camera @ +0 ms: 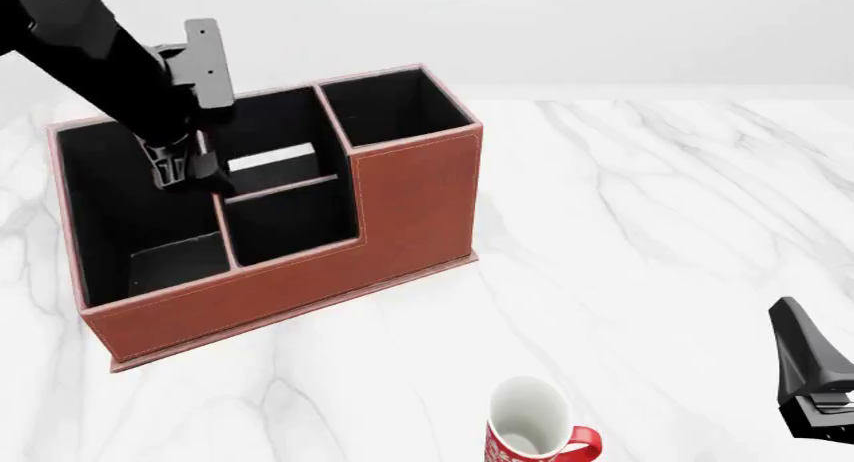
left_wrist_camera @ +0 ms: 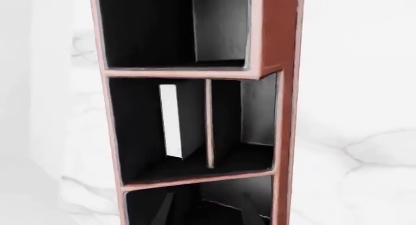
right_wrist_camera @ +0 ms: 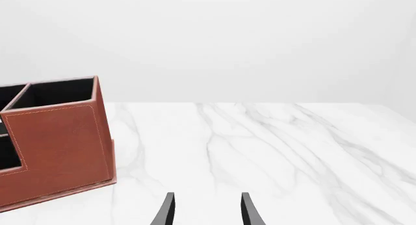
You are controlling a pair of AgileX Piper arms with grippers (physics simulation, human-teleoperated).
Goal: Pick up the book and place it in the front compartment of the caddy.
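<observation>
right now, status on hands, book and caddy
Left hand over caddy, open or shut unclear. Right hand open, empty. Book upright in a middle compartment. Mug near, clear of the caddy.

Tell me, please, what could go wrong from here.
The left end effector hangs low by the caddy dividers, beside the book; lifting out at an angle could clip a wall or drag the book. The book stands behind the middle divider, possibly not the intended front compartment. The red-and-white mug sits near the right end effector; a swing might topple it.
</observation>
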